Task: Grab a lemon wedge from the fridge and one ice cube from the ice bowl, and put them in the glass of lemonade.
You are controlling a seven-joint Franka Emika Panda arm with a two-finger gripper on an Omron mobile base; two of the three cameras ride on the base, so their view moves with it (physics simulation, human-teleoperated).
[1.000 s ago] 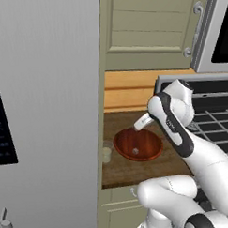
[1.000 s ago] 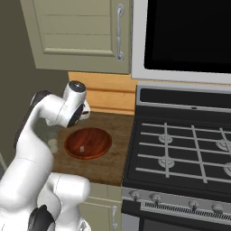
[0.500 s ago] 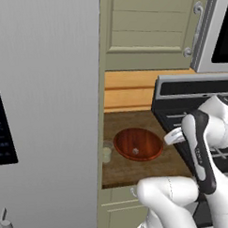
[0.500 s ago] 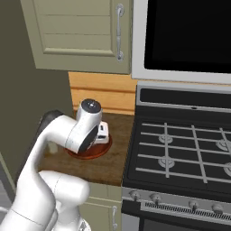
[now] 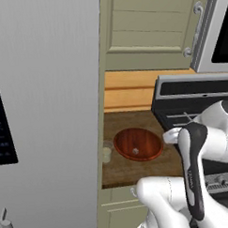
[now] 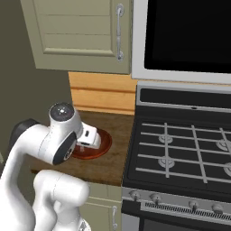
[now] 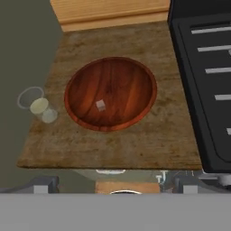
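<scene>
Line up for the ice cube.
Your gripper [image 7: 113, 182] hangs spread wide and empty; pick up the ice cube [image 7: 100, 105] in the ice bowl [image 7: 135, 72], then carry it to the glass of lemonade [image 7: 37, 105], seemingly just beside the rim.

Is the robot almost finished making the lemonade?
Not yet. The small clear glass of lemonade shows no wedge or ice in it. One pale ice cube sits in the round reddish-brown bowl. The open gripper holds nothing. Both pickups remain.
</scene>
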